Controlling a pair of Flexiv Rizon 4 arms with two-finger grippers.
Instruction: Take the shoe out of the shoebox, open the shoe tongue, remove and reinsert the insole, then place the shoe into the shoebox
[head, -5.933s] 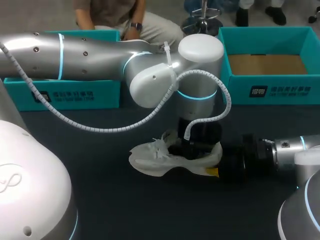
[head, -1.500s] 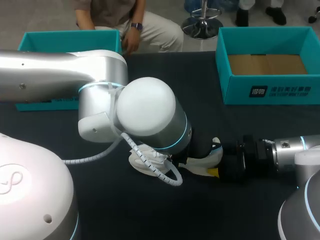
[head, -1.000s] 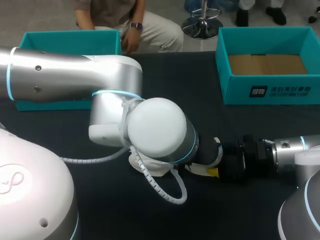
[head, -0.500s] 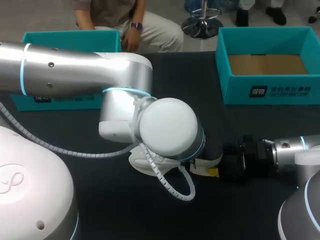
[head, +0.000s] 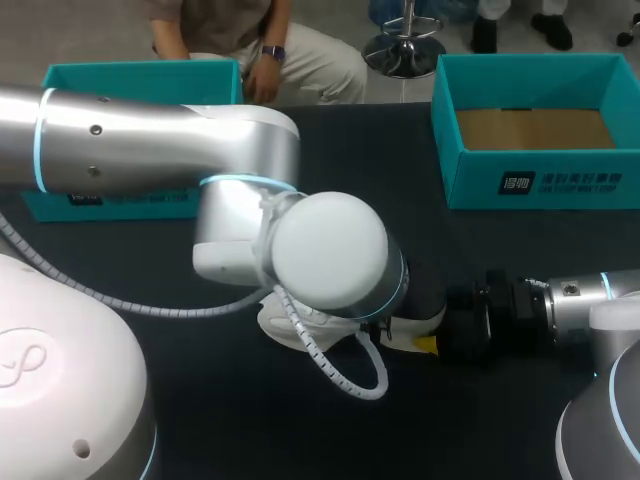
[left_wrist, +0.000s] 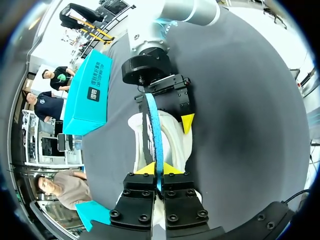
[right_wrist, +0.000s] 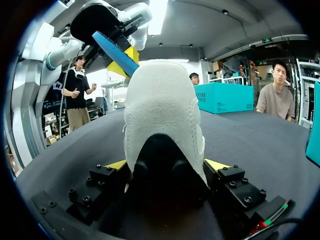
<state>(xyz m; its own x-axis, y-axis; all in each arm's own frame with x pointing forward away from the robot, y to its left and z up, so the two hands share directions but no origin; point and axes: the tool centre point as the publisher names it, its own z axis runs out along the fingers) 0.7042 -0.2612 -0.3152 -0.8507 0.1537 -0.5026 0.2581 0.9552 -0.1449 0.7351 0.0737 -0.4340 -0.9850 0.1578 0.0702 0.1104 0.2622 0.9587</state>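
The white shoe (head: 288, 327) lies on the dark table, mostly hidden under my left arm (head: 330, 250) in the head view. My left gripper (left_wrist: 158, 169) is shut on the edge of the blue insole (left_wrist: 151, 125), which stands on edge above the shoe (left_wrist: 175, 142). In the right wrist view the shoe's heel (right_wrist: 162, 110) sits between the fingers of my right gripper (right_wrist: 167, 165), and both yellow tips press its sides. Beyond the heel, the insole (right_wrist: 114, 52) rises slantwise in the left gripper. The right gripper (head: 430, 338) comes in from the right.
An open teal shoebox (head: 540, 185) with a brown cardboard floor stands at the back right. A second teal box part (head: 140, 75) lies at the back left, partly behind my left arm. A spiral cable (head: 335, 375) hangs from the left wrist in front of the shoe.
My left arm's wrist swung to the left over the shoe, covering most of it, then eased back slightly. The right arm and the shoe's heel kept still.
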